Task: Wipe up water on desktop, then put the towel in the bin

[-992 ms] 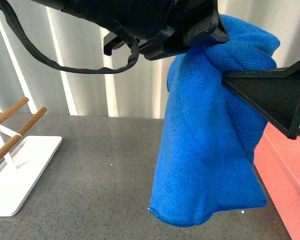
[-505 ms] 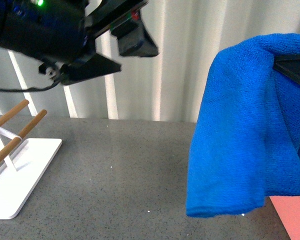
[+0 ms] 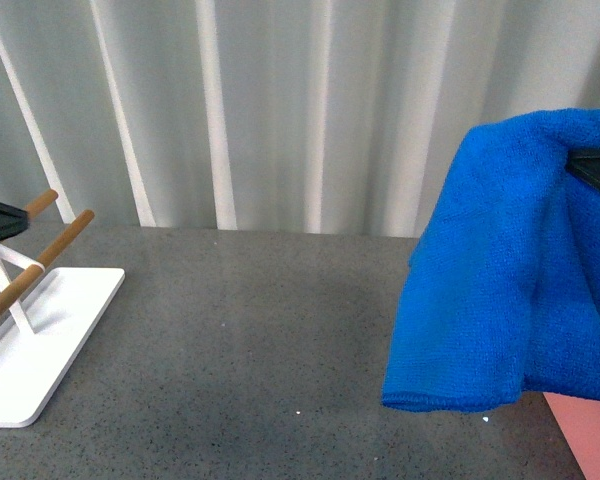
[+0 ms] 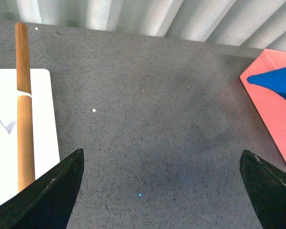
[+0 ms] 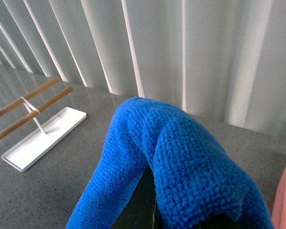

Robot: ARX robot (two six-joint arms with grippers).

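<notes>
I see no puddle on the desktop [image 3: 240, 340], so wiping looks done; the towel [image 3: 500, 270] hangs over the bin [image 3: 592, 442] edge, my right gripper [image 3: 598, 168] apparently clamped on it; left gripper [image 4: 161, 157] gapes empty; the drop remains.

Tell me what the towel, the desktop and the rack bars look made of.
The towel: soft terry or microfibre cloth, matte, looped pile showing.
The desktop: stone or stone-look composite, speckled grey, slightly glossy.
The rack bars: probably wood, tan, smooth and round.
</notes>
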